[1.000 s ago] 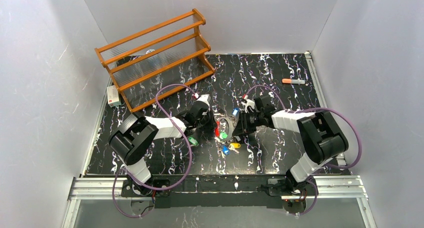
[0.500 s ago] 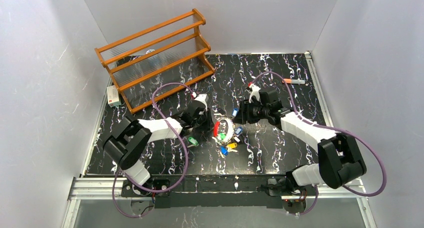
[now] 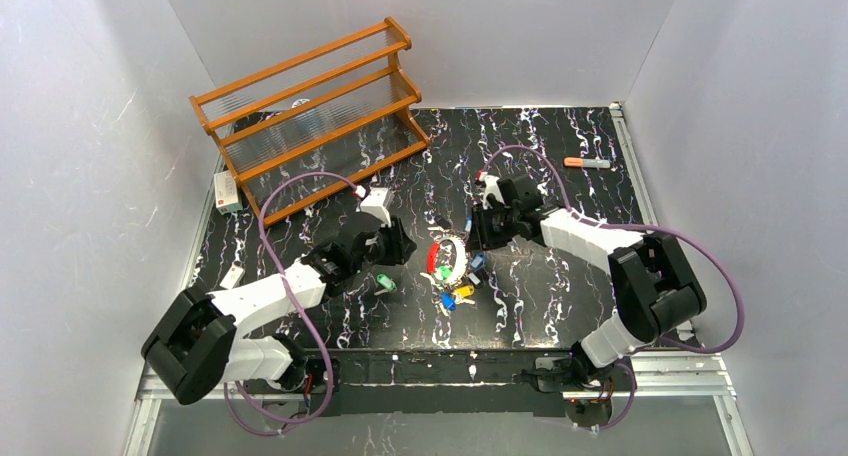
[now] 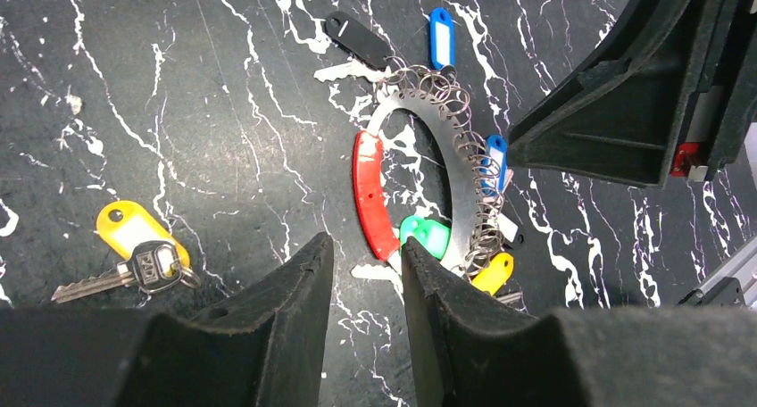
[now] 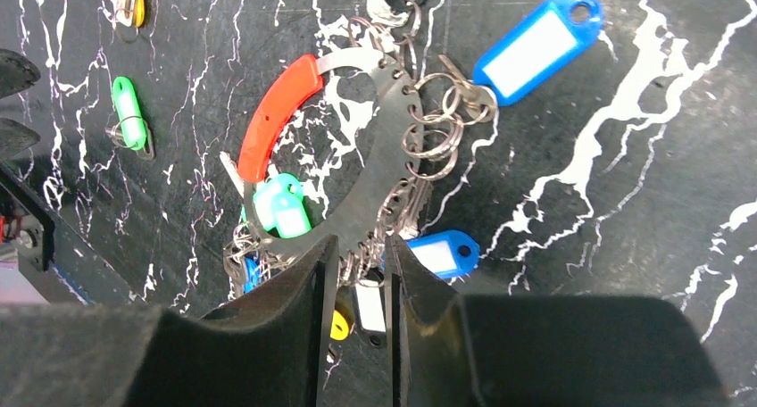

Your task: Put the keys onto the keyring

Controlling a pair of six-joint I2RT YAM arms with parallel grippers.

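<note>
The keyring (image 4: 453, 179), a flat grey band with a red arc along 1 side, lies flat on the black marbled table (image 3: 520, 316) near its middle, between the 2 tools. Small wire rings fringe its outer edge and carry tags. In the left wrist view a green tag (image 4: 427, 236) lies inside the loop, a black tag (image 4: 355, 37) and blue tags lie at the far side, and a yellow one lies by the near edge. The left tool (image 4: 361, 251) hangs just beside the red arc with its jaws released; the clear gap between them shows the end of the red arc, a key and bare table, nothing grasped. The right tool (image 5: 355, 251) hangs over the opposite rim of the keyring with its jaws narrowly parted. Wire rings and a white tag show through the gap below, nothing is seen clamped, and whether the fingertips touch the band I cannot tell. 2 keys lie loose on the table, apart from the keyring on the left tool's side: a yellow-tagged key (image 4: 134, 237) and a green-tagged key (image 5: 128, 112). A wooden rack (image 3: 310, 116) stands at the far left of the table and an orange-capped marker (image 3: 587, 162) lies at the far right, both well apart from the keyring.
</note>
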